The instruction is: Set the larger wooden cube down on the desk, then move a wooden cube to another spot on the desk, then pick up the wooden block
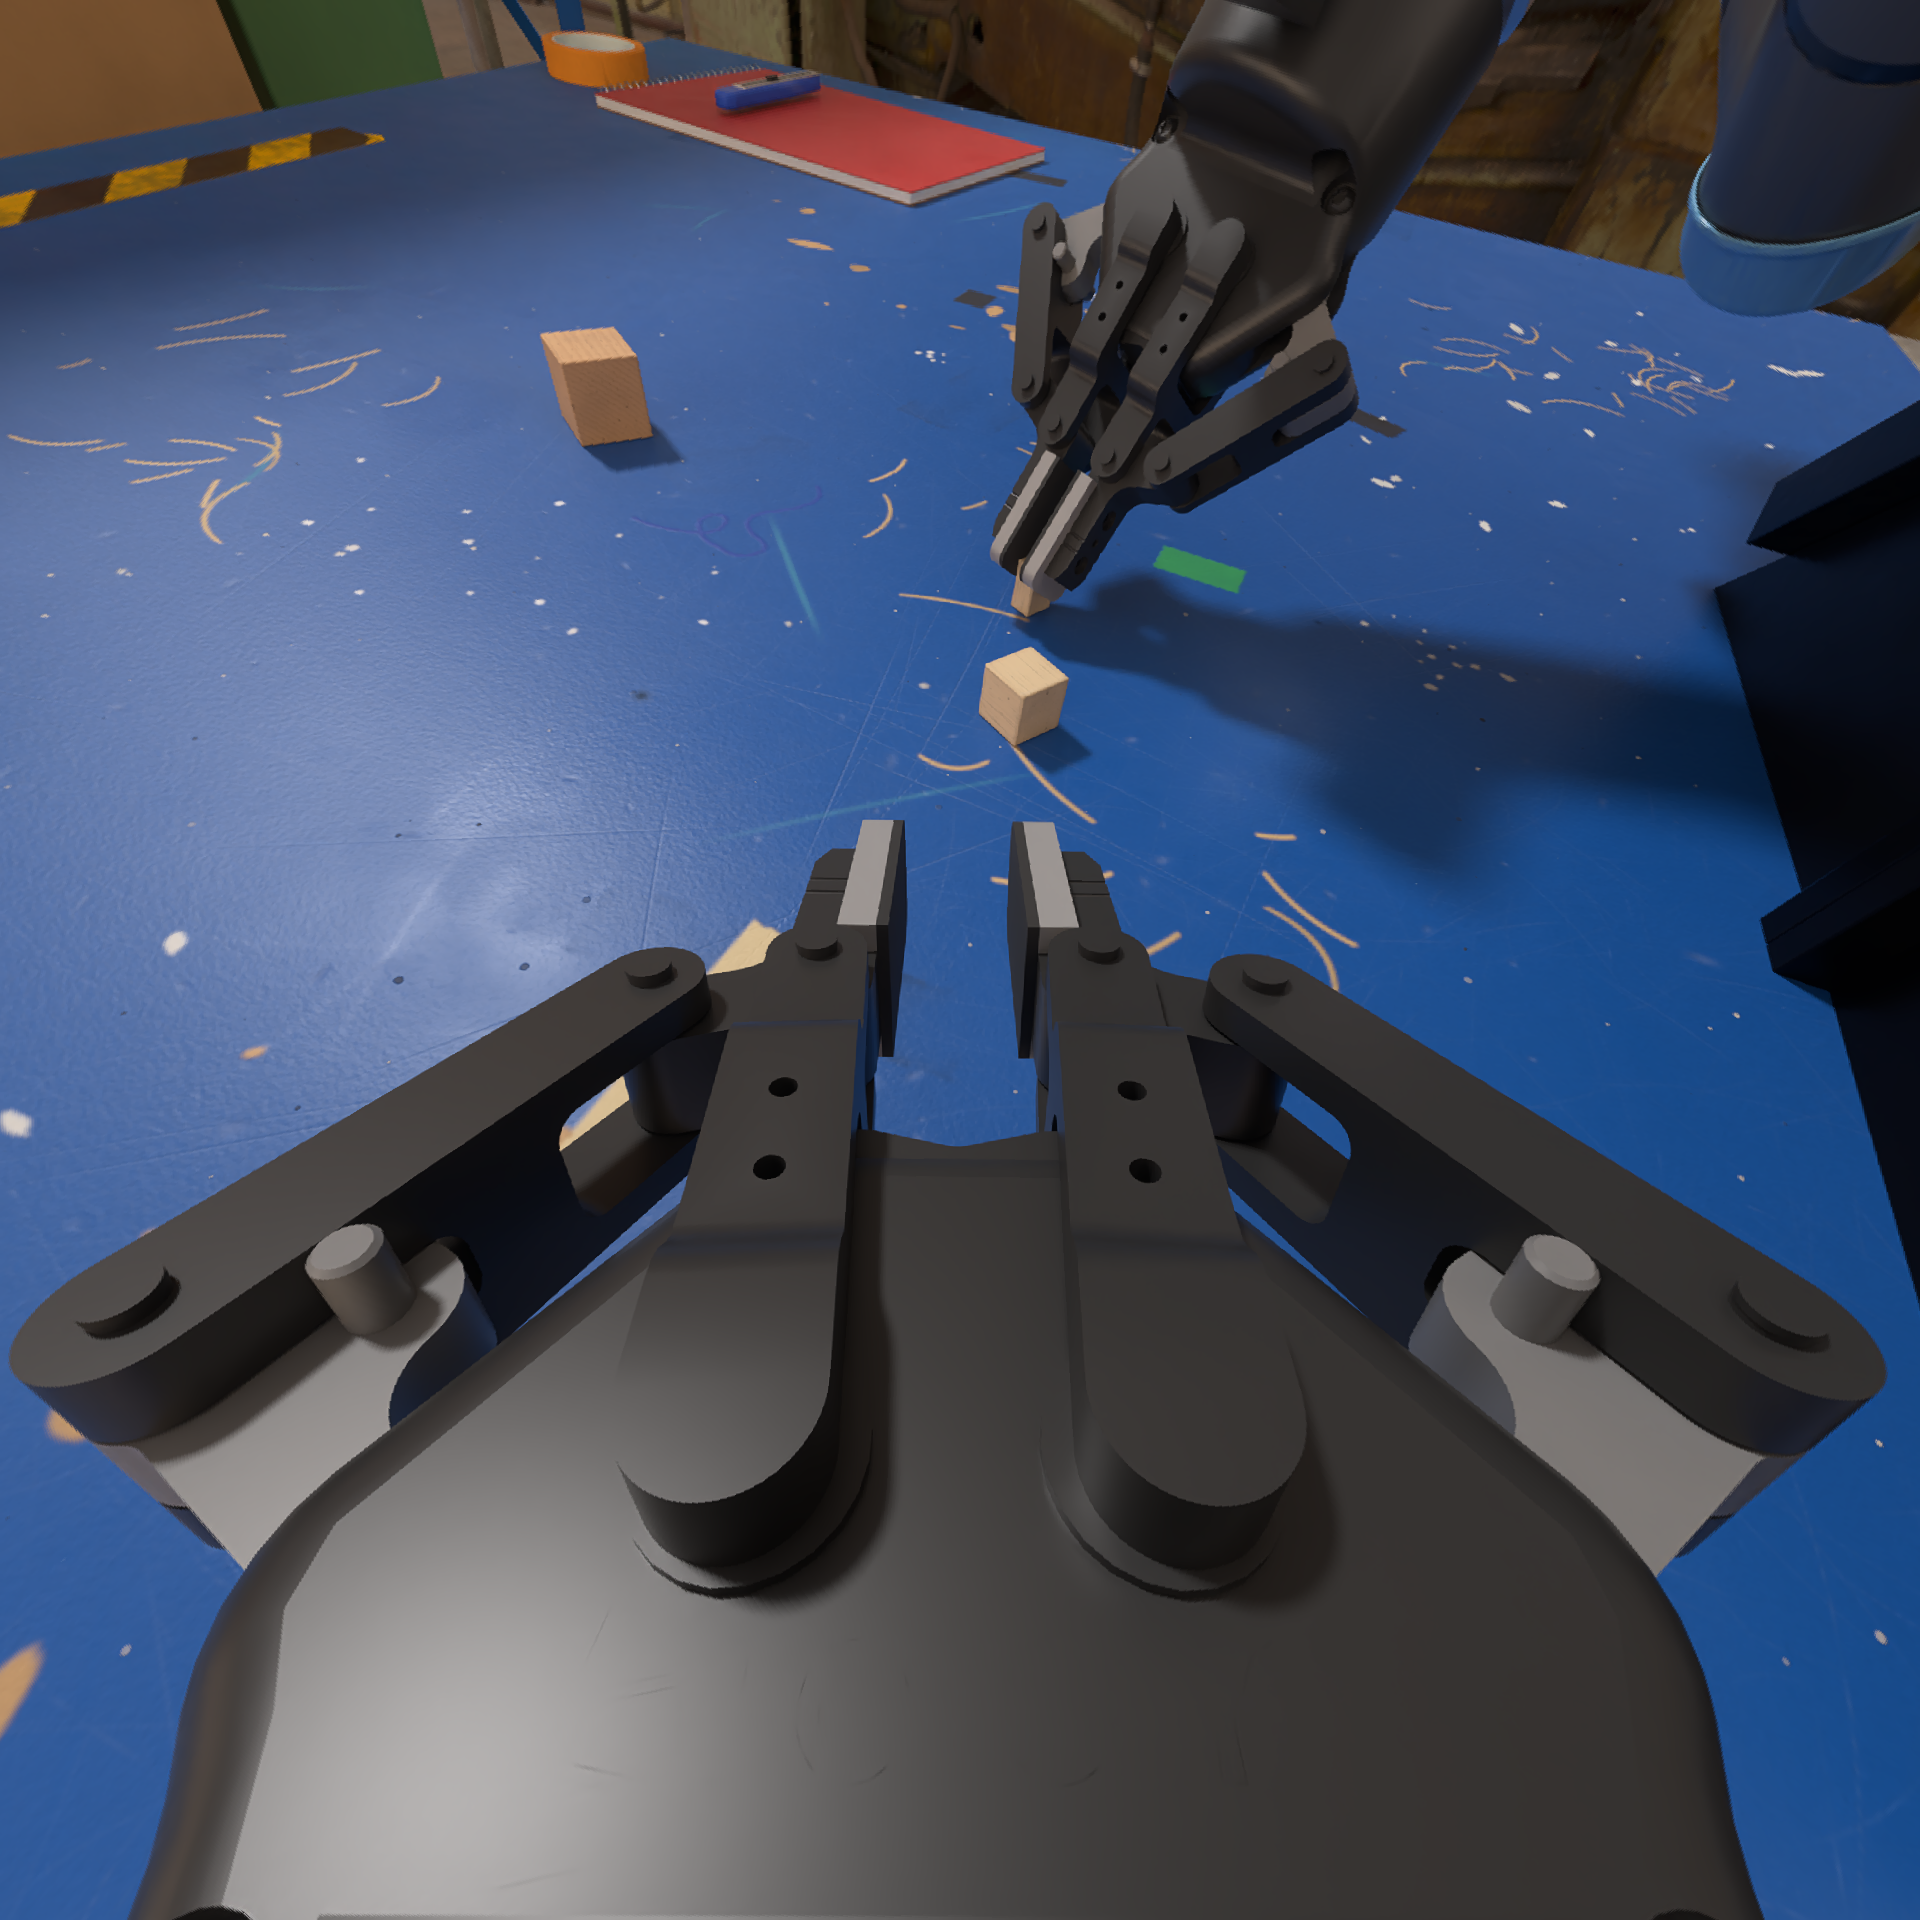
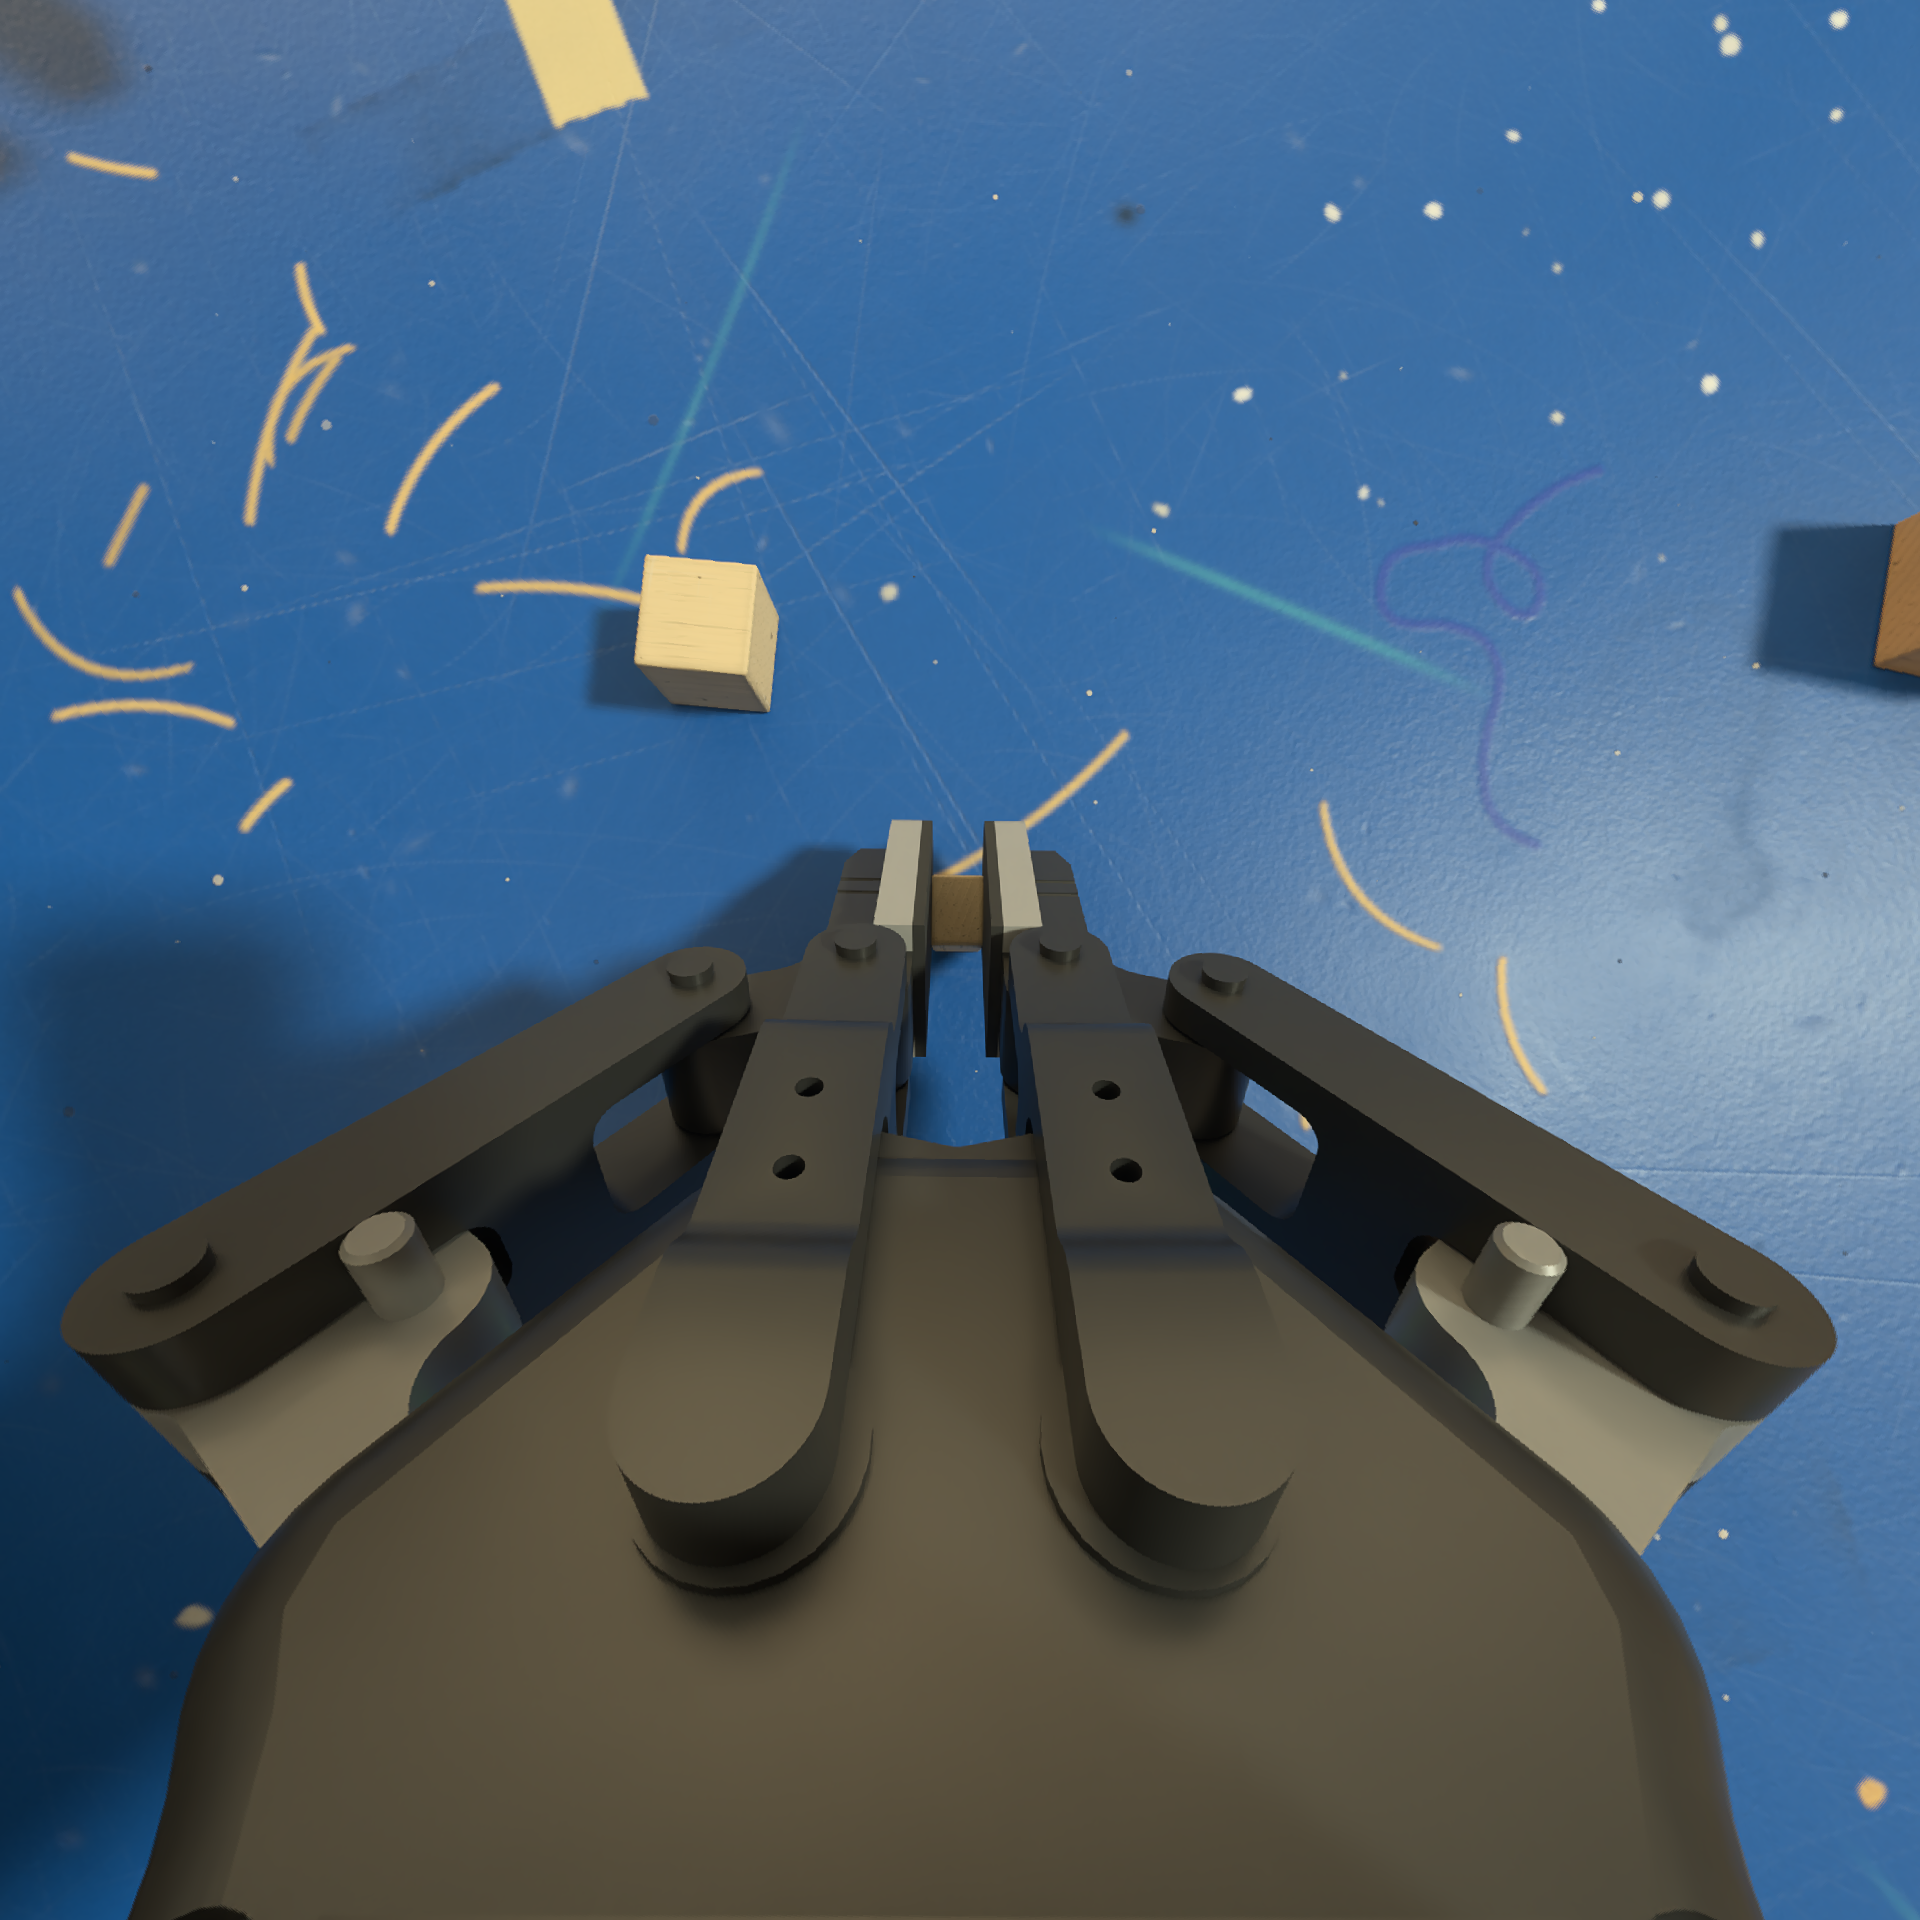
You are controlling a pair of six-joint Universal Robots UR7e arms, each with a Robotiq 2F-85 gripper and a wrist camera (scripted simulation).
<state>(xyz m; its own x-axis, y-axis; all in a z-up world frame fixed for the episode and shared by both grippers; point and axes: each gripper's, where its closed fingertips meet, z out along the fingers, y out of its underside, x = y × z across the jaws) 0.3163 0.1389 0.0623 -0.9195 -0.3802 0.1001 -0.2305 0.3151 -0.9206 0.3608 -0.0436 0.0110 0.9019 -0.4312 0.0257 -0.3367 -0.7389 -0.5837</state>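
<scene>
My right gripper is shut on a small wooden cube, held low at the blue desk; whether the cube touches the desk I cannot tell. The left wrist view shows the same gripper and cube. A larger pale wooden cube rests on the desk just in front of it and also shows in the right wrist view. A taller wooden block stands at the far left, cut off at the right edge of the right wrist view. My left gripper is open and empty above the desk, short of the pale cube.
A red notebook with a blue knife on it and an orange tape roll lie at the far edge. A dark blue box stands at the right. A green tape patch lies near the right gripper.
</scene>
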